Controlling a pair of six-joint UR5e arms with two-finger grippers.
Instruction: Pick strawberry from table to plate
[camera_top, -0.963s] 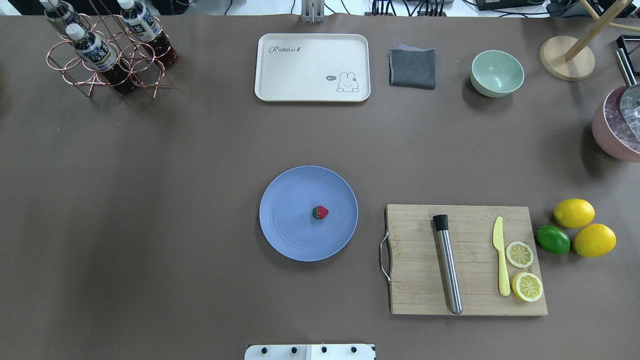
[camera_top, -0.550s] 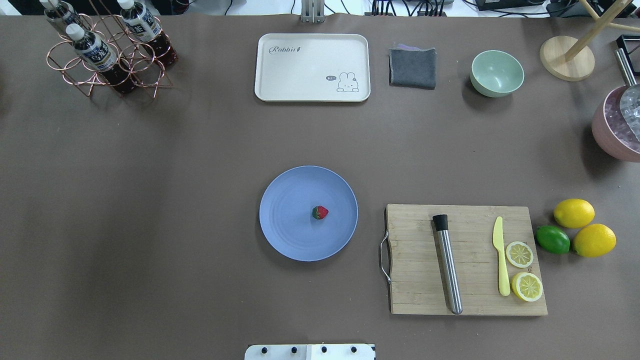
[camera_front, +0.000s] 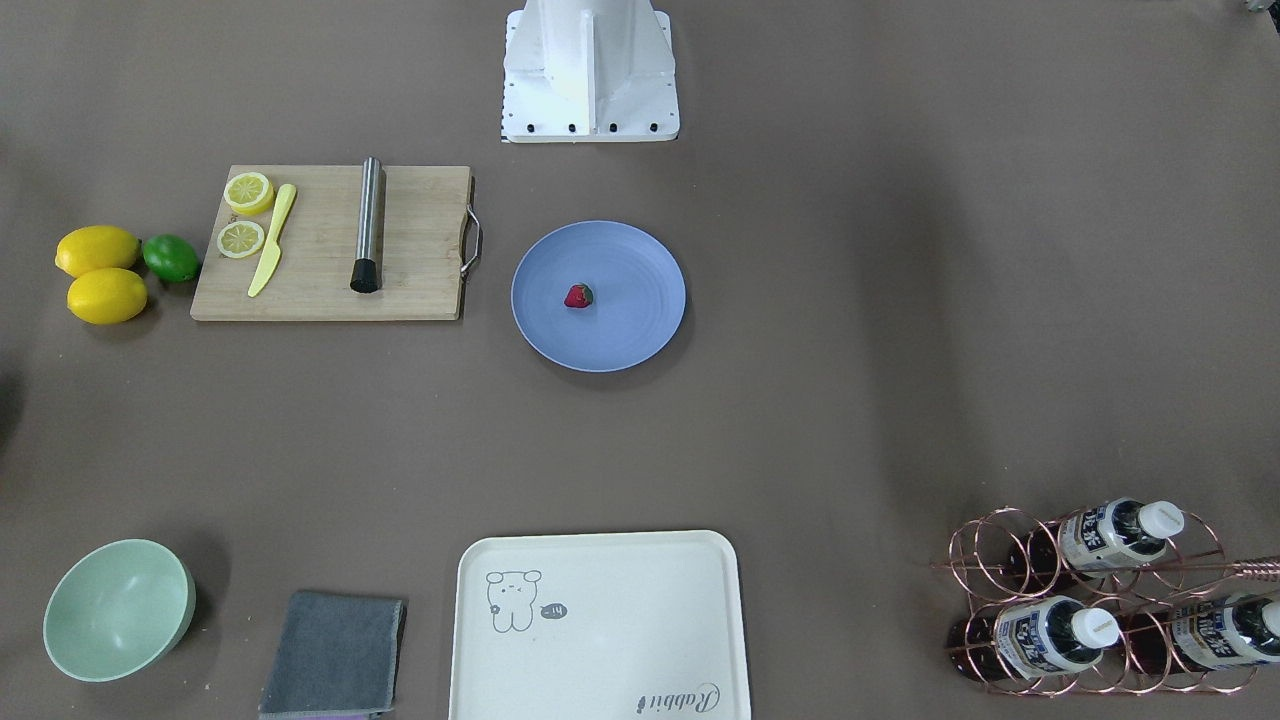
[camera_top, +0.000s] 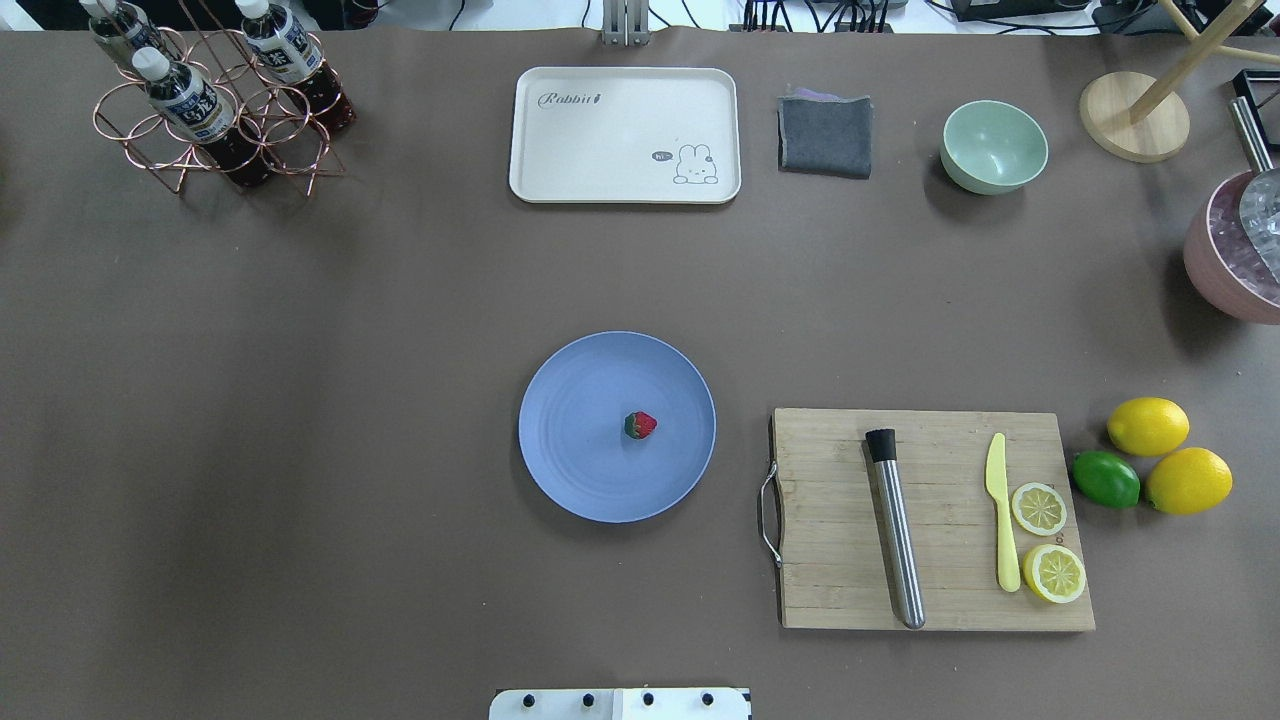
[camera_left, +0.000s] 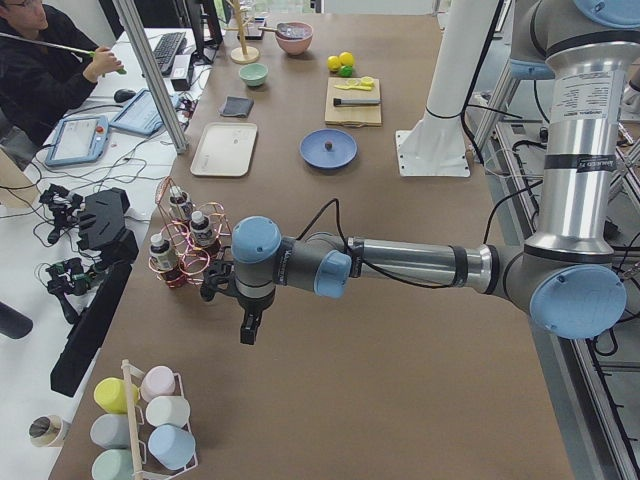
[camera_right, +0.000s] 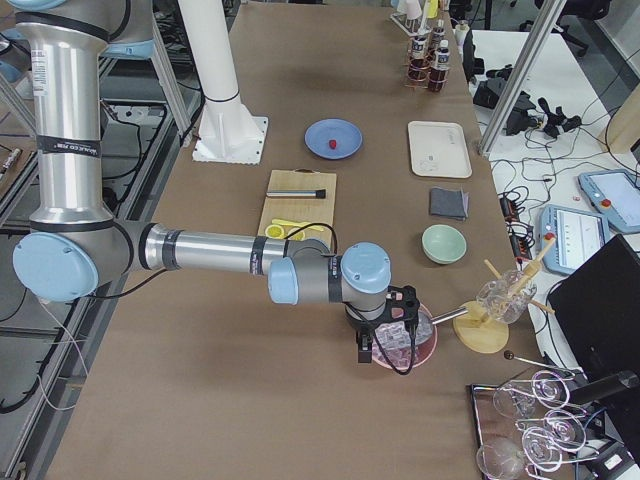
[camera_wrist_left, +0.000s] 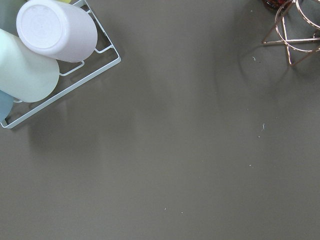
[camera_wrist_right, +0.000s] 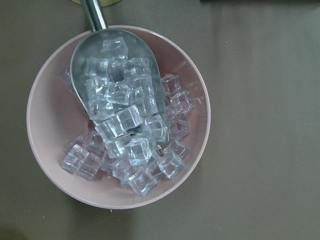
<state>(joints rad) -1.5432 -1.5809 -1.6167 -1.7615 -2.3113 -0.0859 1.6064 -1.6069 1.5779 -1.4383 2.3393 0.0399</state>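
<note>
Since the strawberry (camera_top: 640, 425) lies near the centre of the plate (camera_top: 570, 470), placement appears complete; the left gripper (camera_left: 247, 325) and right gripper (camera_right: 365, 352) hang over opposite table (camera_top: 300, 400) ends, clear of it, their spread not discernible.

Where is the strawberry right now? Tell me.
Overhead view: the strawberry lies on the blue plate, just right of its middle, with the cutting board to the plate's right.

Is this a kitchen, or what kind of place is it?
Likely a robot lab, not a kitchen: a big robot arm reaches over the table, a control tablet sits beside it, and the cutting board looks set up for practice.
</note>
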